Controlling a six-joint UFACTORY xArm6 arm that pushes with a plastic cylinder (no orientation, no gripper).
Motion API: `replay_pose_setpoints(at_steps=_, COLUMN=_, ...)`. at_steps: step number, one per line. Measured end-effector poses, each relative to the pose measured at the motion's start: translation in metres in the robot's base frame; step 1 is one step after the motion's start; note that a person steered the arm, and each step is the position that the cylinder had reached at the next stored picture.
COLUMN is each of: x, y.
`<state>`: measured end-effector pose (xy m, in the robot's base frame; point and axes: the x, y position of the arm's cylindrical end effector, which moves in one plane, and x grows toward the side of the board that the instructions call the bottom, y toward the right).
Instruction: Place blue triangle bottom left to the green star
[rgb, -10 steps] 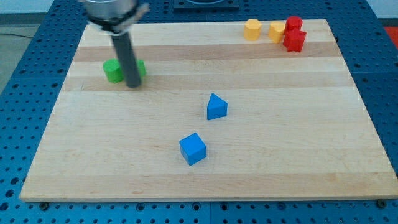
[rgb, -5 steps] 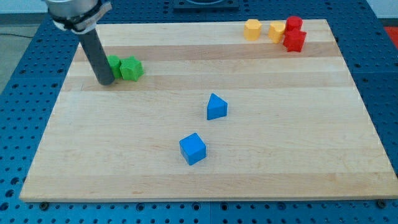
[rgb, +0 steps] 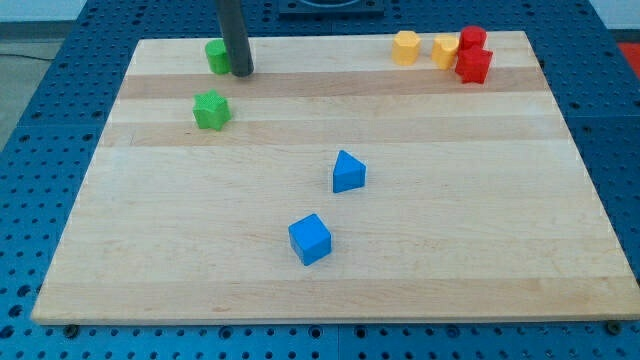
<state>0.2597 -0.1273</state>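
A blue cube (rgb: 309, 239) sits near the bottom centre. Far right, 2 yellow blocks (rgb: 405, 47) (rgb: 445, 49) lie beside 2 red blocks (rgb: 473, 38) (rgb: 474, 65). A green block (rgb: 217, 55) sits far left on the wooden board (rgb: 480, 220).

My rod: a plain dark shaft.
It is straight, round and smooth, charcoal grey with a faint sheen, ending bluntly at my tip (rgb: 242, 72).

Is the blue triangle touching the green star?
No, the blue triangle block sits alone mid-board, with bare wood between it and the green star block up toward the view's left.
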Motion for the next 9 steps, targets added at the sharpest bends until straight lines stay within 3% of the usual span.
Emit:
replay_pose_setpoints(at_steps=1, x=-0.027, y=-0.053)
replay_pose_setpoints(at_steps=2, x=-0.021, y=-0.069)
replay_pose_setpoints(at_steps=4, x=0.121, y=0.013)
replay_pose_setpoints(at_steps=5, x=0.131, y=-0.003)
replay_pose_setpoints(at_steps=6, x=0.113, y=-0.073)
replay_pose_setpoints(at_steps=7, x=0.08, y=-0.093)
replay_pose_setpoints(at_steps=9, x=0.053, y=-0.061)
